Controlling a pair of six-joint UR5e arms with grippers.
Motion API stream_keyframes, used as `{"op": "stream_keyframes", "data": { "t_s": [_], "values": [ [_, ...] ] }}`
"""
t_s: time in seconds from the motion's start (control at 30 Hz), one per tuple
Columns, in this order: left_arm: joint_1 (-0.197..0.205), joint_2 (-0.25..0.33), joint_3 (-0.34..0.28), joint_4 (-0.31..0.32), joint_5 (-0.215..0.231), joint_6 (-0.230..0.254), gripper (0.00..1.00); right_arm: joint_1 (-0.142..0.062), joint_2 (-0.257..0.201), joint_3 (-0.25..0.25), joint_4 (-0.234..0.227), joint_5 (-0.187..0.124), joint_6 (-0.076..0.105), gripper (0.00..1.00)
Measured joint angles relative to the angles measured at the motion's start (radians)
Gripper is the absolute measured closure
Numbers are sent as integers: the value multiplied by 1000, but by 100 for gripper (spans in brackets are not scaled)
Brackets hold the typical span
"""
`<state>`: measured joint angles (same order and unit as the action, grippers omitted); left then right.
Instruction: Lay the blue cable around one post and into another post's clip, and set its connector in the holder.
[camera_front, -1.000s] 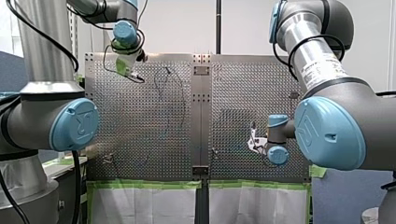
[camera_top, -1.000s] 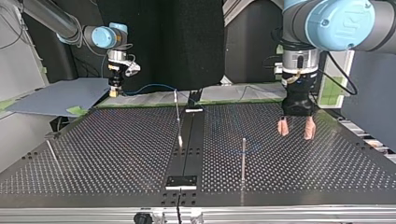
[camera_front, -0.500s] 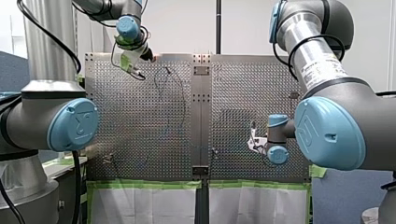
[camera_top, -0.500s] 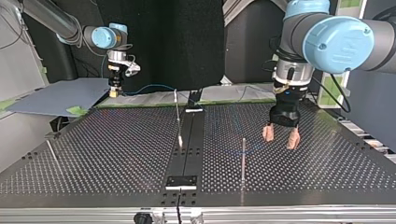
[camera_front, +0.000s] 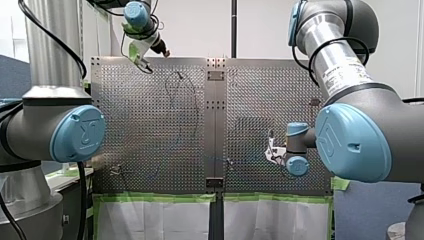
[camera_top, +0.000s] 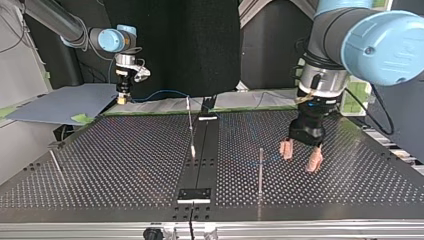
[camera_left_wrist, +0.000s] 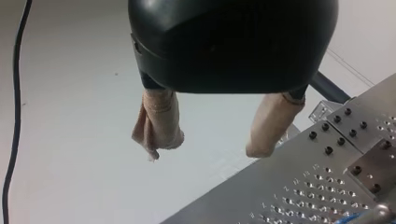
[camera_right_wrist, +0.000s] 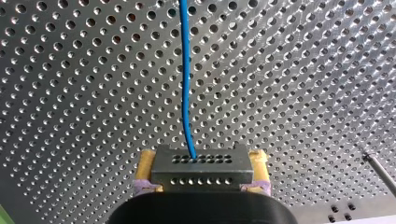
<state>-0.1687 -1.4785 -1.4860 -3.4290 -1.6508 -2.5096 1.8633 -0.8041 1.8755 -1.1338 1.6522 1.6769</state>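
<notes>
Blue cable (camera_top: 162, 92) first: in the top view it leaves the connector (camera_right_wrist: 201, 169) at the view's left and runs in a low arc rightward to the top of a thin post (camera_top: 189, 117) beside the dark centre strip (camera_top: 200, 160). You cannot tell from here whether it sits in a clip there. That connector is in my right gripper (camera_top: 121, 98). In the right wrist view the yellow pads (camera_right_wrist: 145, 163) press on both sides of the small perforated metal block, and the cable comes straight out of its face and away over the perforated table (camera_top: 125, 160). The gripper hangs above the table's far edge, near a grey sheet (camera_top: 60, 102) lying off the corner, so you have little board behind it and plenty towards the middle. A short leaning post (camera_top: 55, 162) stands near the left edge, well apart from both grippers. Moving right, past the strip, a tall upright post (camera_top: 260, 167) stands alone. Just right of it, my left gripper (camera_top: 300, 156) hovers above the board with its beige pads (camera_left_wrist: 159, 122) spread wide, nothing between them, touching nothing. In the left wrist view one pad lines up with the table's edge and the other hangs out past it over pale ground.
</notes>
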Motion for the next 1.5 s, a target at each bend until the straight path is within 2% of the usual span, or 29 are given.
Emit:
{"op": "stream_keyframes", "data": {
  "t_s": [0.3, 0.57, 1.5],
  "values": [
    [0, 0, 84, -82, 0, 83, 0, 0, 0, 0, 0, 0, -1, 100],
    [0, -1, 139, -99, 0, 151, 0, 0, 0, 0, -1, 0, -1, 100],
    [-8, -11, 114, -96, 6, 388, 0, 0, 0, -2, 3, -2, -3, 100]
  ]
}}
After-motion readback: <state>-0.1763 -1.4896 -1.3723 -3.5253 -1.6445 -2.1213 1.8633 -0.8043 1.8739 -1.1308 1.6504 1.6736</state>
